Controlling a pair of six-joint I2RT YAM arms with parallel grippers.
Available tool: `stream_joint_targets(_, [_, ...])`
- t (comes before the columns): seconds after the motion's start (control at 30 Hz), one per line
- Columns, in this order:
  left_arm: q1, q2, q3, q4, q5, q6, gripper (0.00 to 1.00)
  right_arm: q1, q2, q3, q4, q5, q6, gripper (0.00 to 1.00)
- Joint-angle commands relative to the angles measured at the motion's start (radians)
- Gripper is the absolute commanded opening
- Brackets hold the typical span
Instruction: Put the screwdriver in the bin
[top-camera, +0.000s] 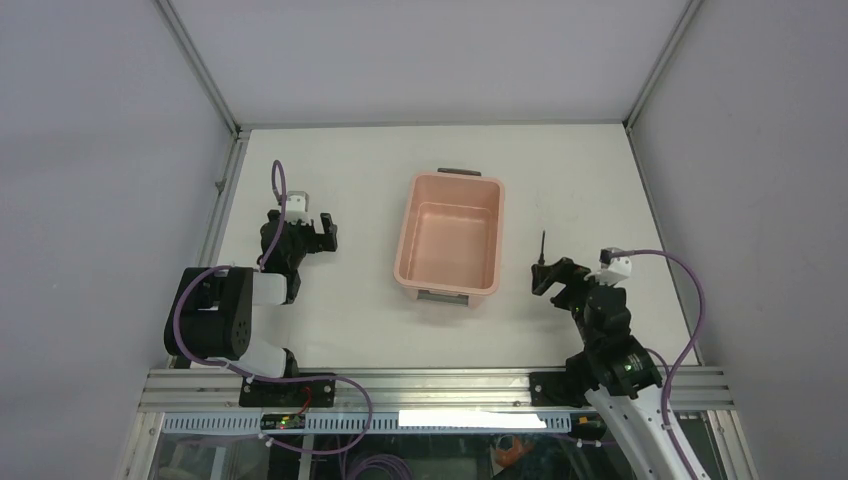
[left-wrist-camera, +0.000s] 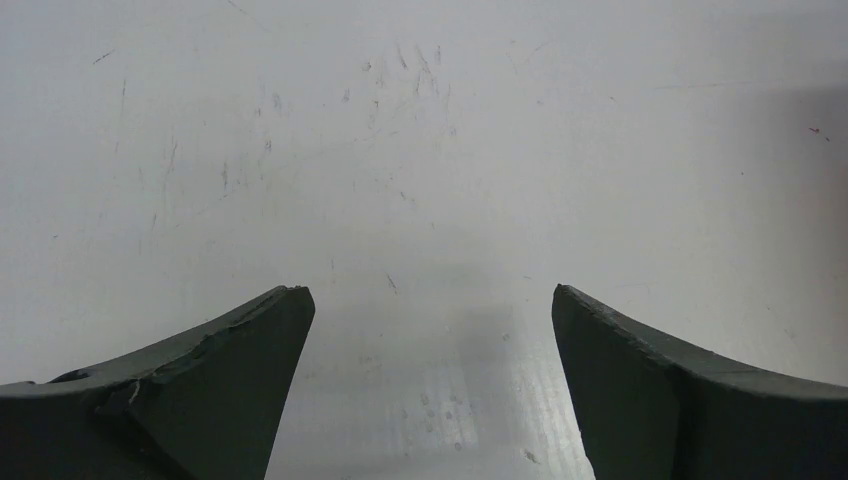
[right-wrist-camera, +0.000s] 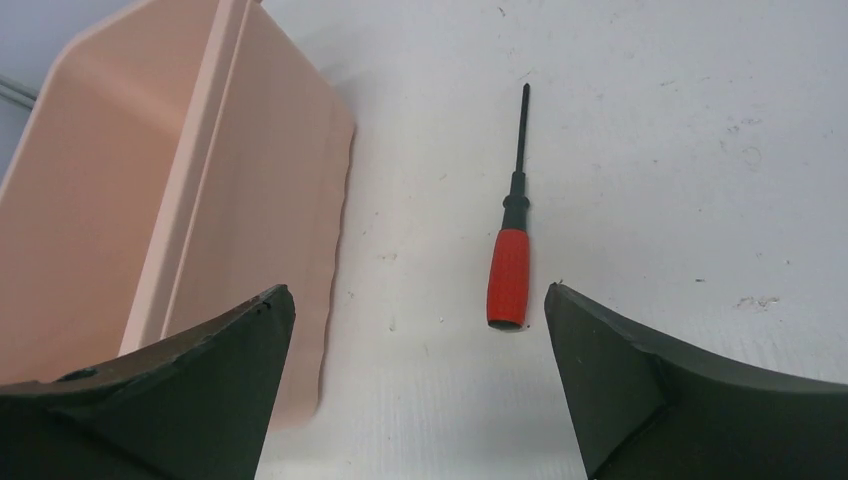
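Note:
The screwdriver (right-wrist-camera: 509, 264), red-handled with a thin black shaft, lies flat on the white table to the right of the bin (right-wrist-camera: 120, 190). Seen from above, only its black shaft (top-camera: 542, 245) shows, just beyond my right gripper (top-camera: 553, 280). In the right wrist view my right gripper (right-wrist-camera: 420, 305) stands open, the handle's end just ahead of its tips and close to the right finger, with nothing between the fingers. The salmon-pink bin (top-camera: 497, 232) sits mid-table with nothing in it. My left gripper (top-camera: 314, 232) is open over bare table left of the bin, and its wrist view (left-wrist-camera: 432, 300) shows nothing between the fingers.
Metal frame rails (top-camera: 222, 190) run along the table's left, right and far sides. Grey walls enclose the cell. A dark grey handle (top-camera: 458, 172) sticks out at each short end of the bin.

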Motion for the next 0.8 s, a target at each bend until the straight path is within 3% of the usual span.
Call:
stream_joint_targets(0.0, [0.010, -0.004, 0.017, 0.057, 0.025, -0.009, 0.99, -0.001, 0.031, 0.026, 0.049, 0.041, 0.024, 0.99])
stream_joint_targets(0.13, [0.010, -0.005, 0.017, 0.057, 0.024, -0.009, 0.99, -0.001, 0.045, 0.115, 0.013, 0.045, -0.008, 0.99])
stream_joint_targets(0.33, [0.010, -0.005, 0.017, 0.057, 0.024, -0.008, 0.99, -0.002, 0.112, 0.336, 0.054, -0.052, -0.200, 0.99])
stream_joint_targets(0.5, [0.010, -0.004, 0.017, 0.057, 0.024, -0.009, 0.99, -0.002, 0.486, 0.684, -0.118, 0.099, -0.264, 0.99])
stream_joint_targets(0.63, [0.010, -0.004, 0.017, 0.057, 0.024, -0.009, 0.99, -0.035, 0.882, 1.048, -0.468, 0.283, -0.214, 0.99])
stream_joint_targets(0.77, [0.010, -0.004, 0.017, 0.057, 0.025, -0.008, 0.99, -0.158, 1.210, 1.300, -0.649, 0.086, -0.228, 0.99])
